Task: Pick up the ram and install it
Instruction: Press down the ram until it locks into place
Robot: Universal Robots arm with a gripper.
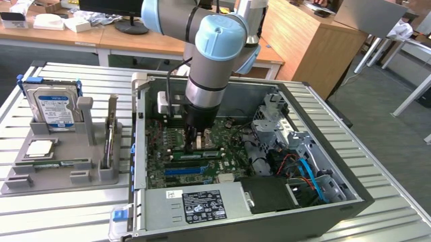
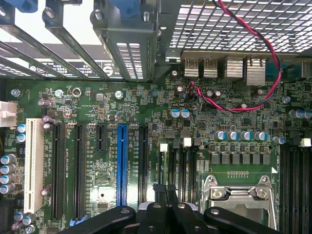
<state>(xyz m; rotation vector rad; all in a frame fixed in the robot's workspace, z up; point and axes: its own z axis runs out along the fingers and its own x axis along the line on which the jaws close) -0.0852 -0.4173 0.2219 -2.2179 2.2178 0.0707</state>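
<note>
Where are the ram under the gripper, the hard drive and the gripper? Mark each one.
ram (image 1: 197, 154), exterior view, middle of the green stick on the motherboard.
hard drive (image 1: 54, 107), exterior view, its blue-and-white label.
gripper (image 1: 193, 147), exterior view, fingertips at the stick.

The setting is an office-like robotics lab. A ribbed grey metal workbench (image 1: 60, 212) carries an opened black desktop computer case (image 1: 323, 201) and a grey moulded parts holder (image 1: 60, 166), with a pale blue and grey jointed robot arm (image 1: 209, 45) reaching over them. Behind stand long light wooden desks (image 1: 135, 43) with white boxes (image 1: 48, 21) and a black monitor stand (image 1: 131, 27), above grey carpet (image 1: 377, 116).
</note>
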